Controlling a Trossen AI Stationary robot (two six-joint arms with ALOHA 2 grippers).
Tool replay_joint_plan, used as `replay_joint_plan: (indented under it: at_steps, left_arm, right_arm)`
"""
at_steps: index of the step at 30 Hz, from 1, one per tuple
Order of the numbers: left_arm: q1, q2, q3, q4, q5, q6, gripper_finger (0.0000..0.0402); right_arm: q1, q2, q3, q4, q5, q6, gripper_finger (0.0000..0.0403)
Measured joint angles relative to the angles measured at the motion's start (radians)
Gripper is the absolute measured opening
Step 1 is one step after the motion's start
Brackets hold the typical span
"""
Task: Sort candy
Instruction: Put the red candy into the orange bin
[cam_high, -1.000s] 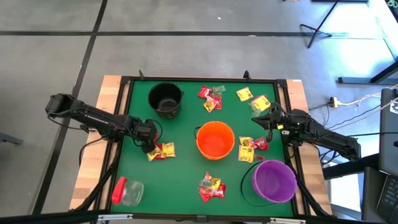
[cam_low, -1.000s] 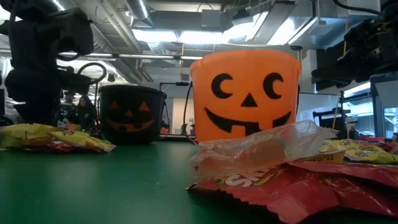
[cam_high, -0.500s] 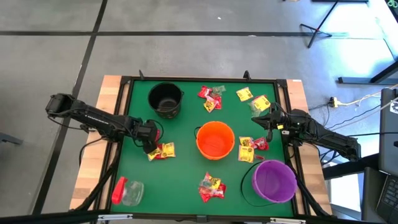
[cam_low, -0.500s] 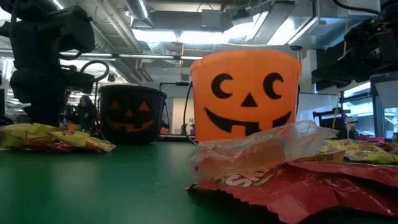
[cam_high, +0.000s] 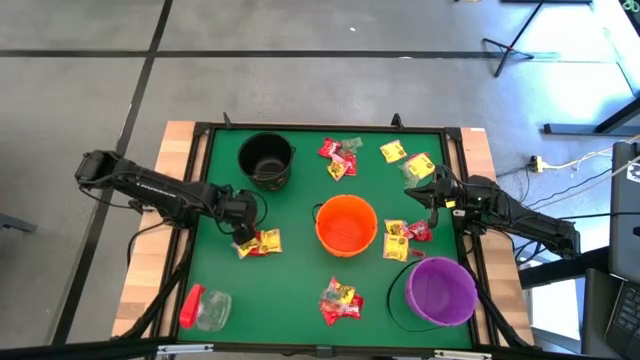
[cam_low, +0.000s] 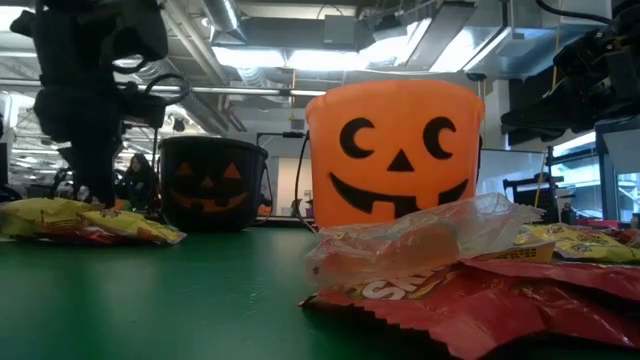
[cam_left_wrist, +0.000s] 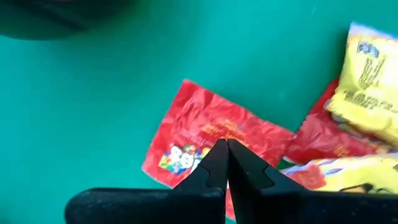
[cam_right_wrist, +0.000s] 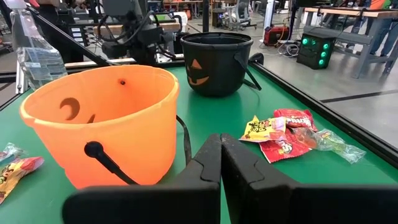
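Hovering closed, left end effector (cam_left_wrist: 227, 146) hiding part of red candy packet (cam_left_wrist: 208, 140), right end effector (cam_right_wrist: 221, 144) closed, empty.

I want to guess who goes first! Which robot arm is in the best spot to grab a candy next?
Probably the left. The left gripper hangs right over the red candy packet, fingers shut. The right gripper waits by the table's right edge, with no candy under it.
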Motion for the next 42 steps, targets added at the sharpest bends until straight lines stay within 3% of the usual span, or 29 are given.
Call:
replay_joint_plan:
  at_steps: [5,12,17,22,36,42]
  left_arm:
    - [0.017,0.000,0.000,-0.006,0.031,-0.009,0.0037]
    - [0.025,0.008,0.000,-0.002,0.028,0.009,0.0161]
    - [0.066,0.038,-0.021,-0.001,0.048,-0.058,0.0252]
    - [0.100,0.058,-0.060,0.016,0.090,-0.114,0.0307]
    - [0.093,0.055,-0.119,0.134,0.164,-0.190,0.0327]
    - [0.086,0.055,-0.120,0.126,0.157,-0.221,0.0303]
  right_arm:
    - [0.000,0.000,0.000,0.000,0.000,0.000,0.0001]
    - [0.000,0.000,0.000,0.000,0.000,0.000,0.0001]
    - [0.000,0.000,0.000,0.000,0.000,0.000,0.0001]
    - [0.000,0.000,0.000,0.000,0.000,0.000,0.0001]
    - [0.000,0.000,0.000,0.000,0.000,0.000,0.0001]
    - [0.000,0.000,0.000,0.000,0.000,0.000,0.0001]
